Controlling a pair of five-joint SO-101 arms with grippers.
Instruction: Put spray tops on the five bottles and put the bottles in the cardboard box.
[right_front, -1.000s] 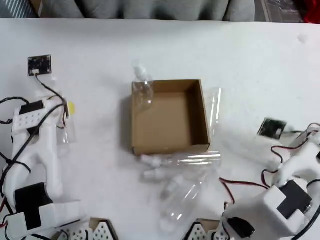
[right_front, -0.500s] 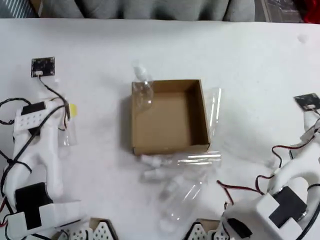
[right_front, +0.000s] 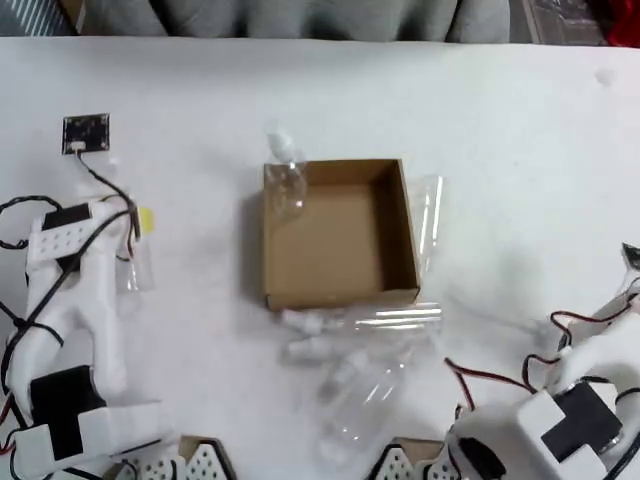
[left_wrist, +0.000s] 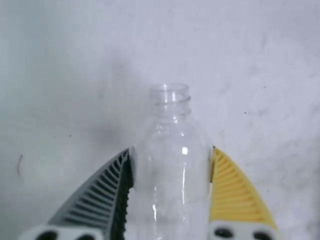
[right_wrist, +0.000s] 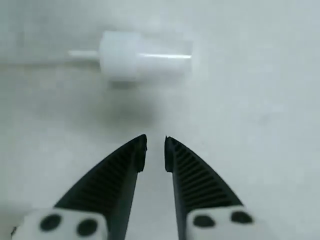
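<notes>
Clear plastic bottle (left_wrist: 170, 165): uncapped, clamped across the body by the grey and yellow fingers of the left gripper (left_wrist: 171, 151); held well apart from the cardboard box (right_front: 340, 292), on its left side in the high view.
Right gripper (right_wrist: 155, 142): fingers drawn almost together, a narrow slit left, nothing held.
Spray top (right_wrist: 142, 56): white, lain on its side on the table just ahead of the right gripper, untouched; its place relative to the box could not be told.
Leaning bottle (right_front: 287, 185): propped at the box's far left corner.
Loose bottles (right_front: 365, 385): lain in a heap just beside the box's near wall.
Handling, bottle: judged light, thin-walled and slick, easily dented; best taken mid-body with modest squeeze, neck kept free.
Handling, spray top: judged small, stiff and prone to rolling; best pinched across the wide collar, not the thin tube.
</notes>
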